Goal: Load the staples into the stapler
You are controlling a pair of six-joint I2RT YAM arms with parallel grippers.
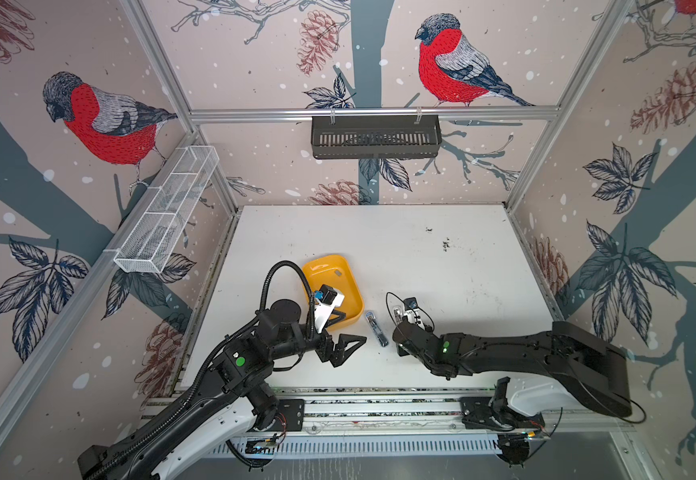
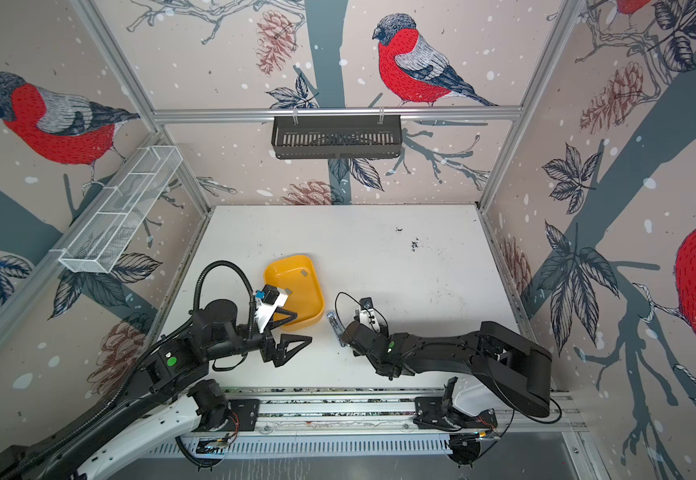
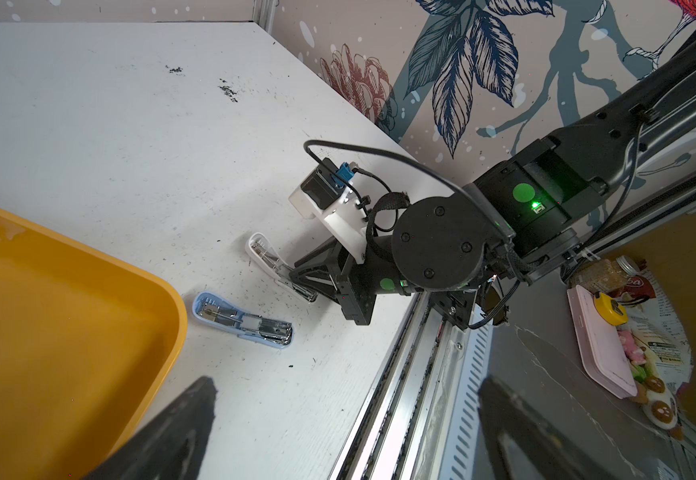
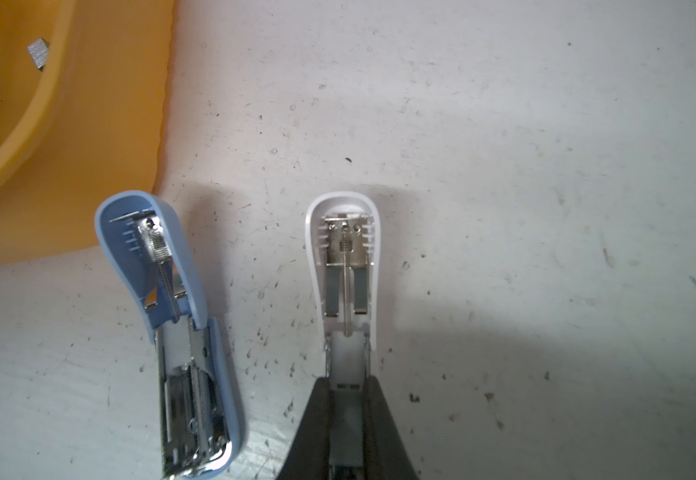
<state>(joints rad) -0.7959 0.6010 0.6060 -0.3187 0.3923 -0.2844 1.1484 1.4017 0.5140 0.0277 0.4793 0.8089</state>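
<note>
A white stapler lies flipped open on the white table, and my right gripper is shut on its base end. In both top views the wrist hides most of that grip; part of the white stapler shows. A blue stapler lies open beside it, untouched. A small grey strip of staples rests in the yellow tray. My left gripper hangs open and empty at the tray's near corner, left of the blue stapler.
A black slotted basket hangs on the back wall. On the left wall is a white wire basket. Dark specks dot the far table. The metal rail runs along the front edge.
</note>
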